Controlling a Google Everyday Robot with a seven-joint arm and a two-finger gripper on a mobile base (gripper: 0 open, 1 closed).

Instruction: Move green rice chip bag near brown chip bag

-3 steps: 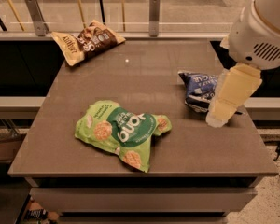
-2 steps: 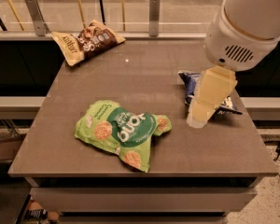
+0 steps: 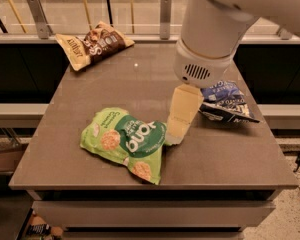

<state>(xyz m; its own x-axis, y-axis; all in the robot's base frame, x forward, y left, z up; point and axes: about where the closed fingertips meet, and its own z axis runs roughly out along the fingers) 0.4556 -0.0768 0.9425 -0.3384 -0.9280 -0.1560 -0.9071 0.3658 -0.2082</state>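
The end effector [image 3: 174, 137] overlaps the edge of the green rice chip bag [image 3: 125, 143] lying to its left; contact cannot be determined. Up and right of it, the arm [image 3: 210, 39] covers part of the dark blue bag [image 3: 229, 104]. The top edge crops the arm.

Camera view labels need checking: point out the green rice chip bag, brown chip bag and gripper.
green rice chip bag [image 3: 137, 138], camera view, dark green oval logo.
brown chip bag [image 3: 102, 42], camera view, dark brown middle.
gripper [image 3: 174, 137], camera view, lower tip beside green bag's right edge.
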